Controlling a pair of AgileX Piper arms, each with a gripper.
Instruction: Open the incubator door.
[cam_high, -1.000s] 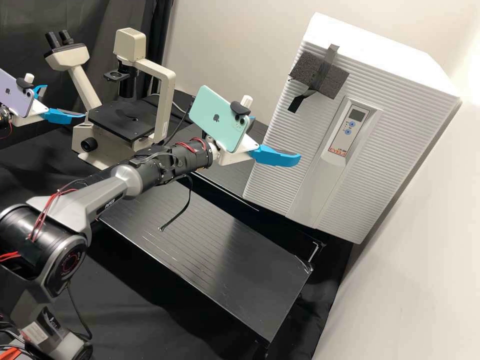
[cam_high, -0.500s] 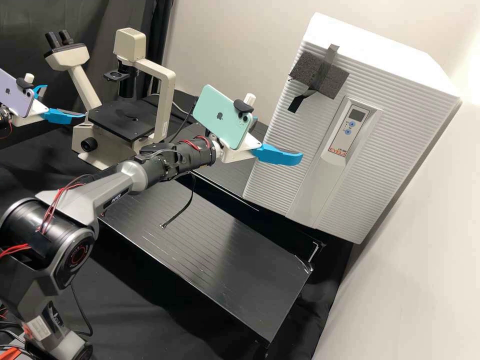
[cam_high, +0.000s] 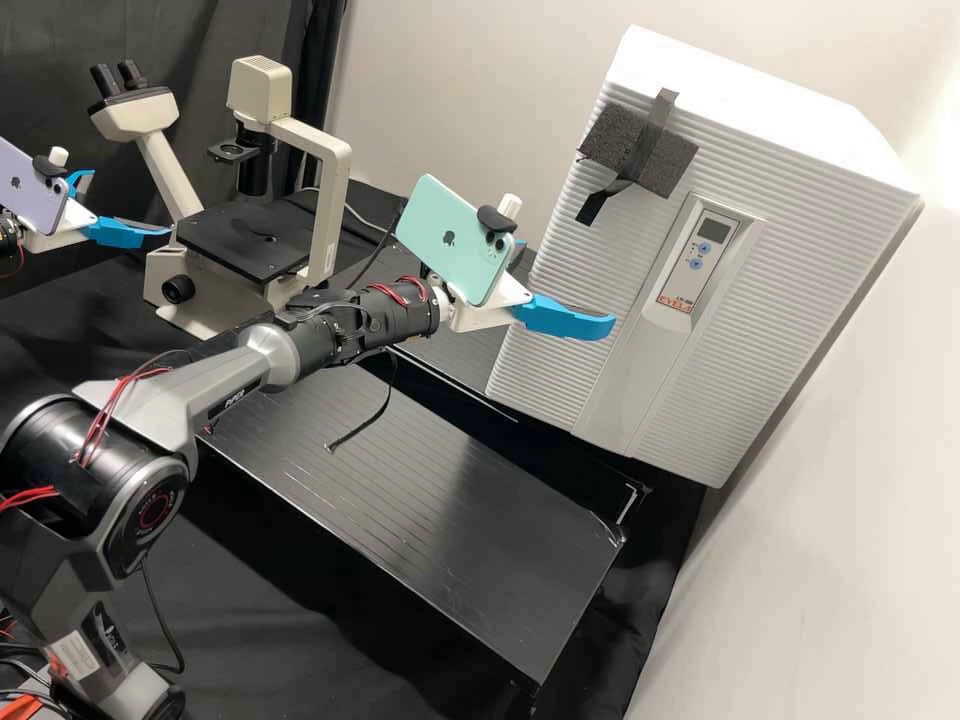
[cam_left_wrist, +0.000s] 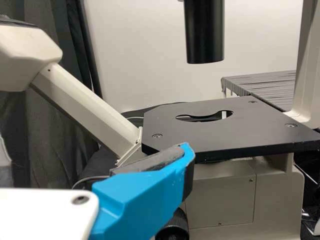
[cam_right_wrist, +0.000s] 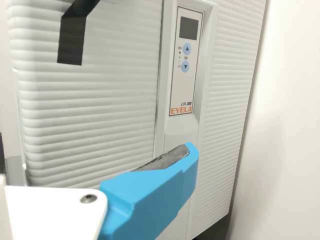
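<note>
The white incubator (cam_high: 800, 150) stands at the right of the high view, its ribbed door (cam_high: 560, 300) closed. Just short of the door's left part, my right gripper (cam_high: 568, 285) hangs open, apart from it. At the far left, my left gripper (cam_high: 130, 203) is open beside the microscope, holding nothing. In the right wrist view, one blue finger of the right gripper (cam_right_wrist: 150, 197) lies in front of the door (cam_right_wrist: 95, 120) and below the control panel (cam_right_wrist: 185, 75). The left wrist view has a finger of the left gripper (cam_left_wrist: 145, 200) before the microscope stage.
A beige microscope (cam_high: 325, 170) with a black stage (cam_high: 245, 245) stands on the left. A low black ribbed platform (cam_high: 450, 520) lies in front of the incubator. Dark foam (cam_high: 675, 165) is taped to the door's upper left, and a pale wall (cam_high: 840, 520) rises at the right.
My right gripper has shifted a little to the right and slightly lower in the high view, closer to the incubator, still open. The left arm has kept still.
</note>
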